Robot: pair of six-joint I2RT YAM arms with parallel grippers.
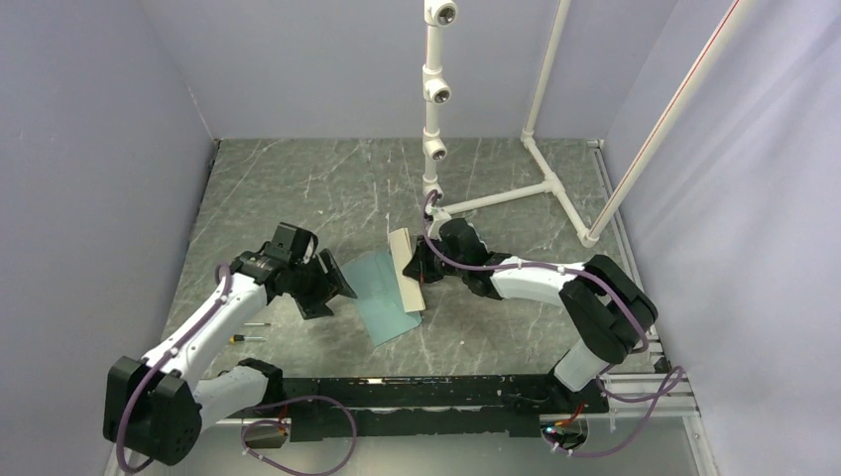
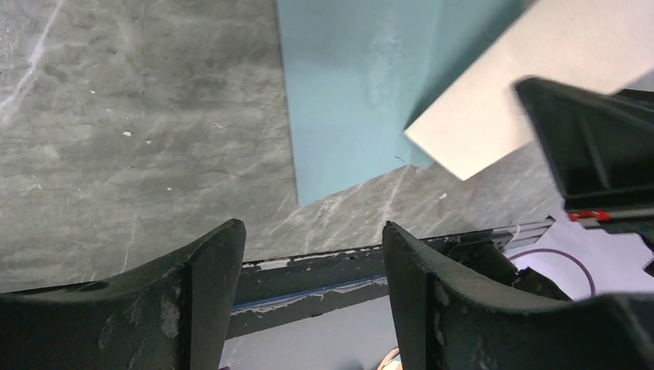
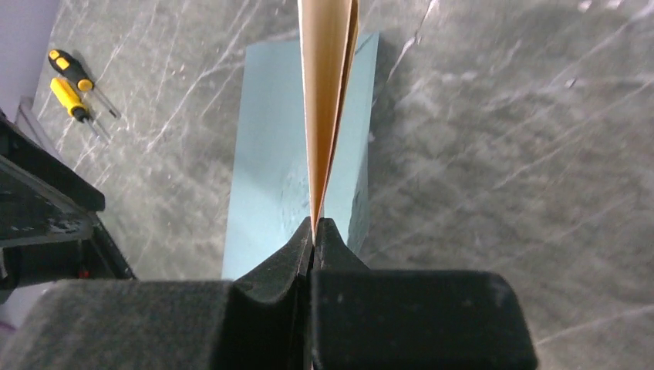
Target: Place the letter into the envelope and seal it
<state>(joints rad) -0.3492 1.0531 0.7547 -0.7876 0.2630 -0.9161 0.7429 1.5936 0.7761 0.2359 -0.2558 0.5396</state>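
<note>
one yellow-handled and one mostly black-handled screwdriver on the grey marbled table (image 1: pixel 298 188)

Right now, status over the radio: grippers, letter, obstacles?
Right gripper shut on the letter, on edge over the envelope, not inserted. Left gripper open, empty. Screwdrivers off to the side.

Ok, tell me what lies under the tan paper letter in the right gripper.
Beneath the tan letter lies the flat teal-green paper envelope, on the grey marbled table. The right gripper pinches the letter edge-on over it; the envelope strip right behind the sheet is hidden.
</note>
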